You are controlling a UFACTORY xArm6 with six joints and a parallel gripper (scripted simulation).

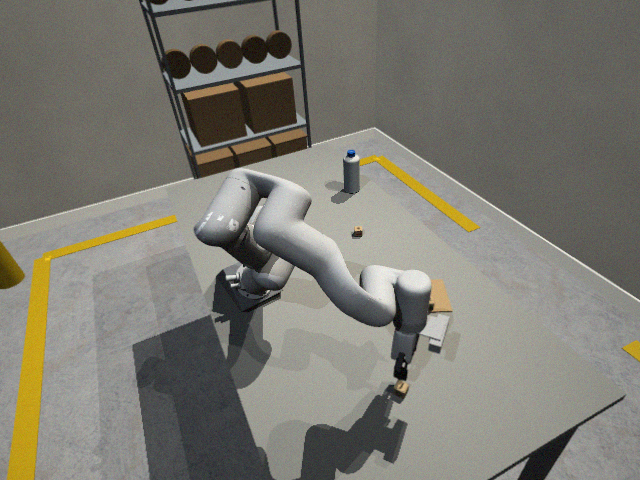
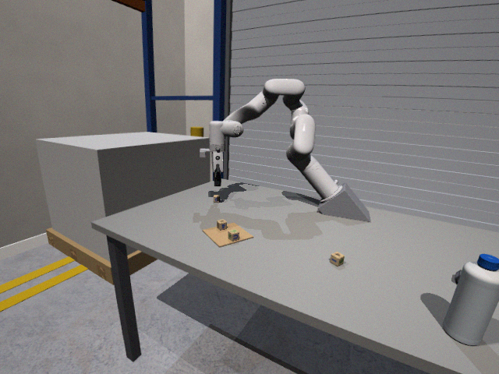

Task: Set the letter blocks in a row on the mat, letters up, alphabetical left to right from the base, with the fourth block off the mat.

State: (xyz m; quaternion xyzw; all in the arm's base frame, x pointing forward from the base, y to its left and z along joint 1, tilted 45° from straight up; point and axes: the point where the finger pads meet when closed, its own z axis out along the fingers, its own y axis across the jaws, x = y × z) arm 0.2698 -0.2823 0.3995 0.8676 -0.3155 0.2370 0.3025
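My gripper (image 1: 400,373) (image 2: 217,183) is open and empty. It hangs just above a small wooden block (image 1: 401,387) (image 2: 216,198) that lies alone on the table, away from the mat. The tan mat (image 1: 442,297) (image 2: 215,238) is partly hidden by my arm in the top view. In the exterior view two blocks stand on it: one (image 2: 221,224) at the back and one with a green mark (image 2: 233,234) in front. A fourth block (image 1: 357,231) (image 2: 337,259) lies off the mat towards the bottle. The letters are too small to read.
A white bottle with a blue cap (image 1: 351,172) (image 2: 472,299) stands at a far corner of the table. The table's edge (image 1: 594,413) runs well away from the block under my gripper. A large grey box (image 2: 121,169) stands beside the table.
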